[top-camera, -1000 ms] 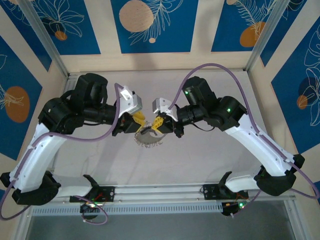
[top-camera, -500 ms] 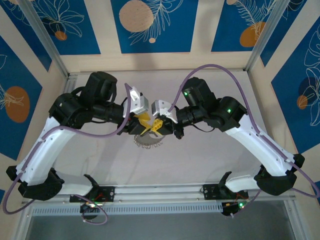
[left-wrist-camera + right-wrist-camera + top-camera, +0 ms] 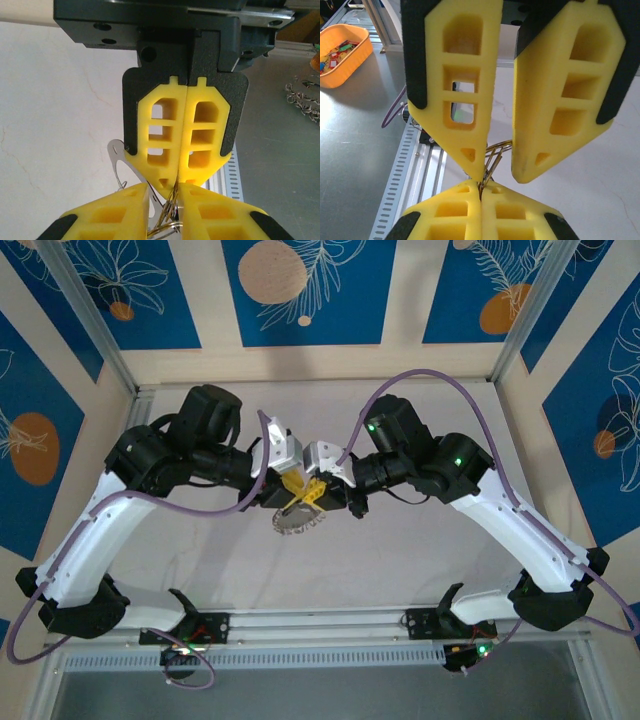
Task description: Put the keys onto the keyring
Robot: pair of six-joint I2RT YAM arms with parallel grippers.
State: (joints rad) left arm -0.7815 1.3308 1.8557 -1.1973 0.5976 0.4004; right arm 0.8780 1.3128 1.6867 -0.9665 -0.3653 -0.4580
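Keyring (image 3: 297, 521) hangs in the air over the middle of the white table (image 3: 420, 560), just on the near side of the place where the two grippers meet tip to tip. From the top camera its rim with the small silvery pieces is seen well. The left gripper (image 3: 290, 483) comes in from the left and the right gripper (image 3: 314, 493) from the right, and their yellow fingers are touching or almost touching. On the left wrist camera the pads of the right gripper are pressed flat together with no gap. Thin wires come out from their tips, so it is clamped on the wire of the keyring. On the right wrist camera the fingers of the left gripper stand a little apart, with a narrow gap between the tips. A small oval loop of thin dark wire stands in this gap, and the lower end of the loop goes down to the closed tips of the right gripper. Whether the left pads really press on the loop, I cannot tell. One flat silvery tab (image 3: 117, 152) sticks out beside the right gripper's fingers. An orange basket (image 3: 342, 50) with small coloured things stands off the table on a grey surface.
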